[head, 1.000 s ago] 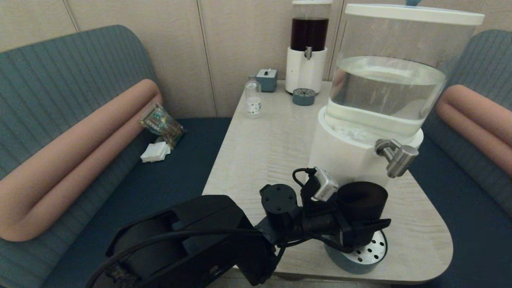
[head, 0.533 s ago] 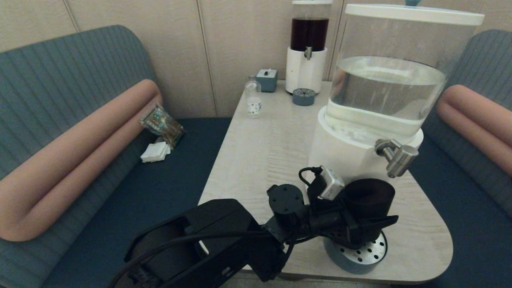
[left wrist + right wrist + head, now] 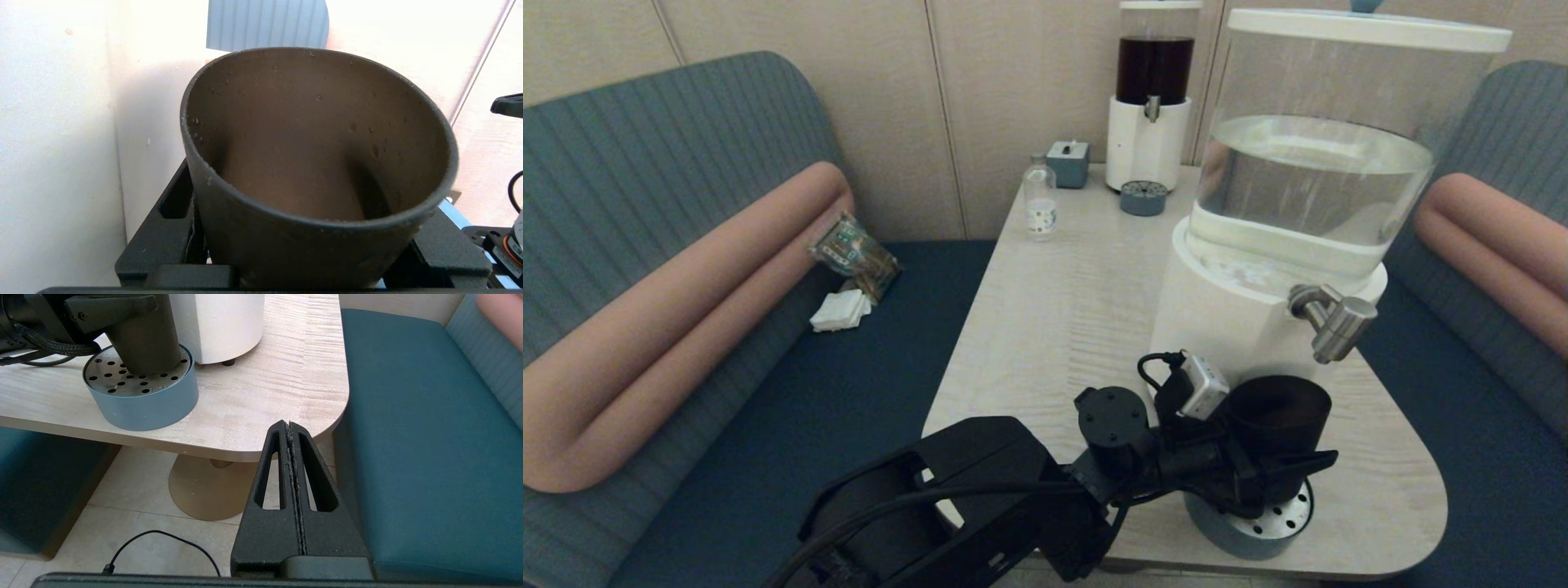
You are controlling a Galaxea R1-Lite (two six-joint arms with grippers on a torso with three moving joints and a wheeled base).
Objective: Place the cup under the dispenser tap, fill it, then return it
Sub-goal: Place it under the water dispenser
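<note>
Holding cup [image 3: 1278, 408], left tool [image 3: 1278, 469] clamped, has shifted rightward and lowered onto drip tray [image 3: 1286, 516], nearing tap [image 3: 1335, 322]; right tool [image 3: 292, 465] together, parked.

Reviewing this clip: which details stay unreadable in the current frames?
- Head view: the left gripper hides where the cup meets the drip tray.
- Left wrist view: the cup fills the frame, hiding the dispenser tap.
- Head view: the bottle label is too small to read.
- The right gripper appears only in the wrist views.

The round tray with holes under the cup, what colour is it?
The drip tray has a blue-grey side and a silvery holed top, clearest in the right wrist view.
</note>
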